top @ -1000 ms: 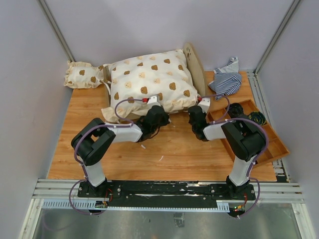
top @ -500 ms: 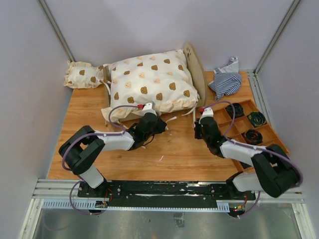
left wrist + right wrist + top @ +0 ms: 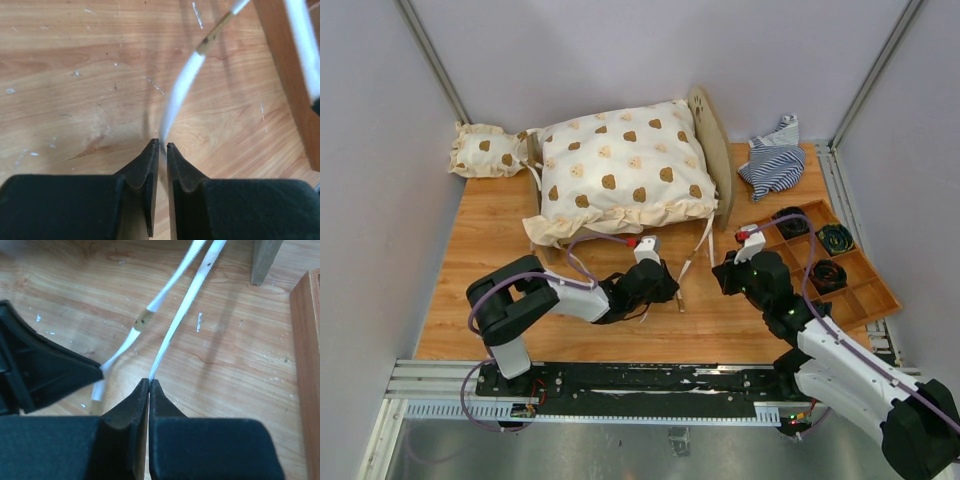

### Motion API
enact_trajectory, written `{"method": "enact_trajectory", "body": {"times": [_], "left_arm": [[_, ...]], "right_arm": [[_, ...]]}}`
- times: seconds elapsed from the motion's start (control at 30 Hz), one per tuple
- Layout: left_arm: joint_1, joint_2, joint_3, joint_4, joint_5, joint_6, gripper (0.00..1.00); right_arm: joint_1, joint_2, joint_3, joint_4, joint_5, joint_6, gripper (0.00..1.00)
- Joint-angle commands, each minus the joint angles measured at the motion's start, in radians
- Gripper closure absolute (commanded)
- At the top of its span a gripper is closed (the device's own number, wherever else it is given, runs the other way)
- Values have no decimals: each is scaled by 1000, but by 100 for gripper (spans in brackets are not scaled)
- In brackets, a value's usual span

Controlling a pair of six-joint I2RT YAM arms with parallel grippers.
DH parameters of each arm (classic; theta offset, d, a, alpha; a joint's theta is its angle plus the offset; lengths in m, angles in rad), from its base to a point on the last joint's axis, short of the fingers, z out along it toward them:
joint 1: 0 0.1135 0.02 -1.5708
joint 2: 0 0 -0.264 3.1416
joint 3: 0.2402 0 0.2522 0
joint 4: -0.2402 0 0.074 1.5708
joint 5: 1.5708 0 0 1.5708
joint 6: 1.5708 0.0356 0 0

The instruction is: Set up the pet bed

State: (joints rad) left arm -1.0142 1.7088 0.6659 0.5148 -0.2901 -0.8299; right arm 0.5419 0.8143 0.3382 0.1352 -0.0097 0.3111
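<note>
The pet bed's rounded wooden end board (image 3: 711,148) stands at the right end of a large cream bear-print cushion (image 3: 620,170) that hides the frame and base. Two white ties hang from the cushion's front right corner (image 3: 696,252). My left gripper (image 3: 674,291) is opening slightly around one tie (image 3: 180,90), low over the table (image 3: 162,145). My right gripper (image 3: 723,277) is shut on the other tie (image 3: 182,315), right beside it (image 3: 149,380). In the right wrist view the left gripper's black finger (image 3: 60,371) is at its tie (image 3: 145,320).
A small bear-print cushion (image 3: 484,151) lies at the back left. Striped fabric (image 3: 775,160) lies at the back right. A compartmented wooden tray (image 3: 865,300) with black coils sits at the right. A bed leg (image 3: 264,260) and the tray's edge (image 3: 307,365) are near the right gripper.
Both grippers have drawn back from the cushion's front edge toward the near side, each pulling a white tie out with it. The left gripper has also moved right.
</note>
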Motion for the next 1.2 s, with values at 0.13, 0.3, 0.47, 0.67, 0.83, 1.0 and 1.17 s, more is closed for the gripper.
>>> {"method": "enact_trajectory", "body": {"times": [0.13,0.3,0.47,0.67,0.83,1.0,1.17], "left_arm": [[-13,-8,120,-16,-24,79,56],[36,-78,152,-13,67,16,47],[49,-30,236,-34,140,27,44],[102,66,308,-40,223,30,42],[117,112,354,-67,301,22,42],[130,121,314,12,364,-16,69],[166,101,277,82,344,41,100]], "right_arm": [[13,38,9,65,-99,-22,100],[13,112,33,157,-142,-50,100],[13,137,30,243,-153,-30,100],[13,135,12,299,-182,-104,100],[13,120,4,325,-192,-151,100],[13,160,41,281,-213,-209,100],[12,153,130,71,-241,-404,69]]}}
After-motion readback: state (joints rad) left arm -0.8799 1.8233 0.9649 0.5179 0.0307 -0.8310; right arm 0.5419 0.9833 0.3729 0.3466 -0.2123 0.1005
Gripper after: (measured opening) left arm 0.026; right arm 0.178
